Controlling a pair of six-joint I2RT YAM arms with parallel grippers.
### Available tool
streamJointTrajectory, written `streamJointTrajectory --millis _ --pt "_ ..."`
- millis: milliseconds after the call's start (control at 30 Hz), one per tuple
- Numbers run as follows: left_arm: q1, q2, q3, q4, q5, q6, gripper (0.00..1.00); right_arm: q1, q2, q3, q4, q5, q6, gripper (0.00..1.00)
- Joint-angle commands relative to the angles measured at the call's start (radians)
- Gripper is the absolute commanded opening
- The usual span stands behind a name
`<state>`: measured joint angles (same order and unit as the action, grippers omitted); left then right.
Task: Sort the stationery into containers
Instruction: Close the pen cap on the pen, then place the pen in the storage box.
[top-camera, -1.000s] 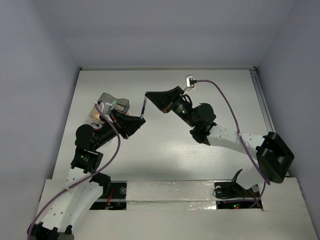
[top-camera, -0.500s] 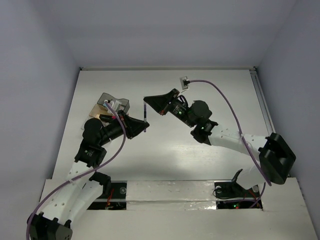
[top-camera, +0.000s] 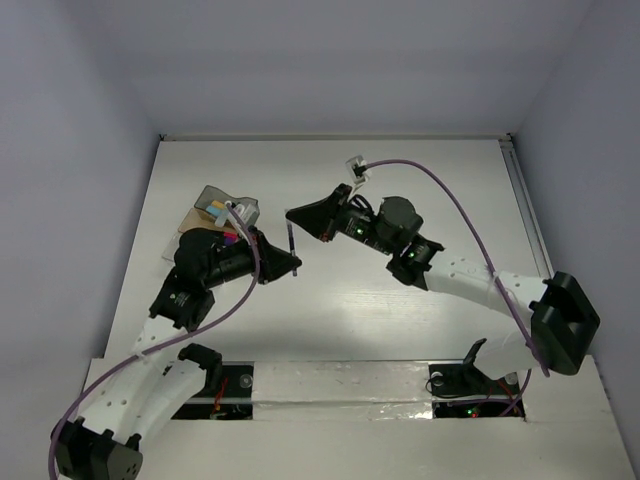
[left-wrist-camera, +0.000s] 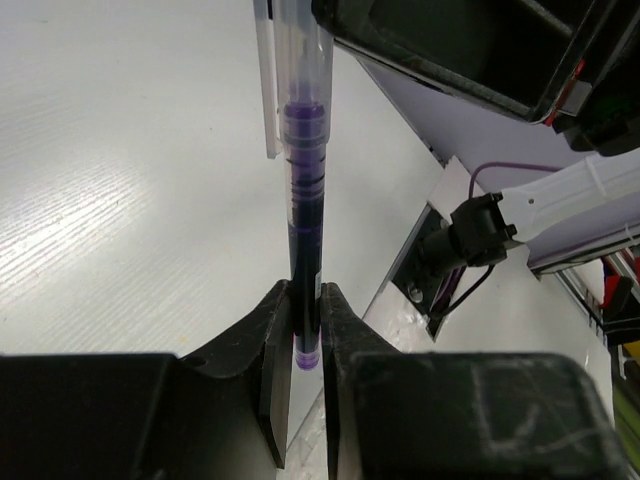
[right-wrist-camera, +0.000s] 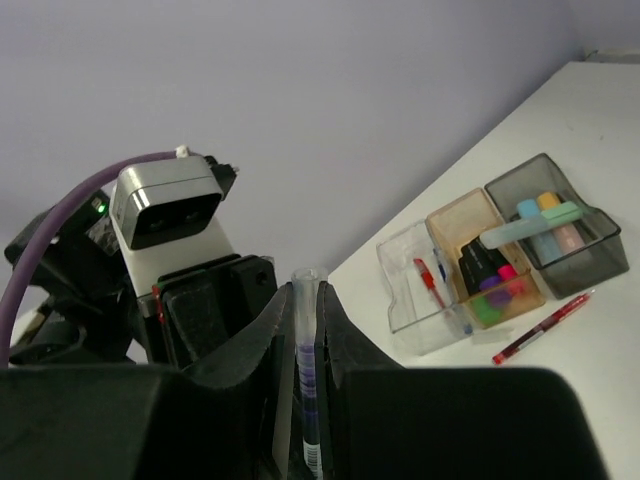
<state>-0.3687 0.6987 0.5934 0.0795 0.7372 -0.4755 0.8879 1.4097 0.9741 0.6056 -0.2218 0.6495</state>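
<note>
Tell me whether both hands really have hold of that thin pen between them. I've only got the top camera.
Observer: Yes for the left. The left wrist view shows the left hand shut on the purple-tipped end of the pen.
Operator: And the right one?
Observer: The right wrist view shows the right hand pinching the other end, with the clear tip poking up between its fingers.
Operator: Anything loose near the boxes? The left arm covers them for me.
Observer: One red pen lies on the table just beside the containers, outside them.
</note>
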Motion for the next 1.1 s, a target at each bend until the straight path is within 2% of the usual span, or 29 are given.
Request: streamJointTrajectory --millis 0,100,300,333,367,400,433,533,600,733,833,967,1067 --pt "0.027 -0.025 0.172 0.275 -0.156 0.064 0.0 0.072 0.049 -0.045 -0.398 -0.372 -0.048 0.0" --pt "0.027 -0.03 0.201 0.244 -0.168 0.081 0.0 0.072 0.046 -0.06 -0.409 -0.39 -0.056 0.0" --pt "0.027 -0.045 0.16 0.273 -0.165 0.045 0.0 0.072 0.017 -0.055 -0.386 -0.297 -0.051 0.0" --pt "0.027 -0.051 0.137 0.276 -0.165 0.037 0.0 0.072 -0.003 -0.045 -0.379 -0.221 -0.048 0.06" --pt "0.027 -0.053 0.125 0.279 -0.168 0.022 0.0 0.072 -0.014 -0.038 -0.371 -0.196 -0.045 0.18" --pt "0.027 -0.054 0.112 0.284 -0.167 0.011 0.0 0.072 -0.031 -0.032 -0.359 -0.17 -0.044 0.34" --pt "0.027 -0.054 0.08 0.287 -0.171 0.0 0.0 0.062 -0.05 -0.02 -0.351 -0.121 -0.041 0.54" --pt "0.027 -0.056 0.034 0.292 -0.216 -0.054 0.0 0.036 -0.149 -0.005 -0.317 -0.068 -0.036 0.7" --pt "0.027 -0.056 -0.022 0.304 -0.26 -0.087 0.0 0.013 -0.231 0.008 -0.323 -0.024 -0.051 0.74" --pt "0.027 -0.05 -0.047 0.286 -0.355 -0.127 0.0 0.003 -0.374 -0.038 -0.363 0.051 -0.088 0.78" --pt "0.027 -0.035 -0.037 0.175 -0.528 -0.159 0.0 -0.007 -0.434 -0.101 -0.458 0.114 -0.129 0.79" --pt "0.053 0.005 -0.029 0.016 -0.796 -0.179 0.0 -0.027 -0.445 -0.195 -0.532 0.16 -0.149 0.79" --pt "0.158 0.004 -0.065 -0.036 -0.826 -0.199 0.0 -0.036 -0.42 -0.242 -0.55 0.168 -0.162 0.79"
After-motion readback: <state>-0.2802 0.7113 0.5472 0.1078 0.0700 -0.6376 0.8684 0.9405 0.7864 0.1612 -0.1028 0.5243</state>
